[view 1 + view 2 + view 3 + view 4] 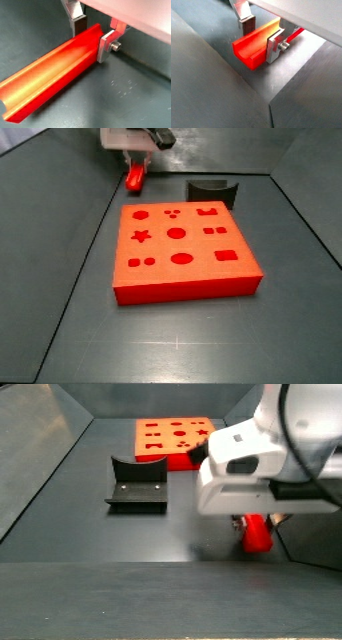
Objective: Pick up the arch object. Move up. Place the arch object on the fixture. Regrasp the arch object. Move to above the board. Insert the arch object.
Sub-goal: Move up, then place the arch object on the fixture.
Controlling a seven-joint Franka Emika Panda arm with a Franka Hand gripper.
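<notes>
The arch object [53,75] is a long bright red bar with a scooped top, held above the dark floor; it shows in both wrist views [254,47] and in both side views [136,176] [254,534]. My gripper [91,42] [259,42] is low over one end of it and straddles it. One silver finger [105,45] lies against the bar's side. The other finger's dark pad [79,25] is against its other side, so the gripper is closed on it. The fixture [211,193] [136,484] and the board [181,248] [174,434] are apart from it.
Grey walls slope up round the floor [54,278] [211,85]. The arm's white body [247,464] hides most of the bar in a side view. The bar is beside the board's far corner, near a wall.
</notes>
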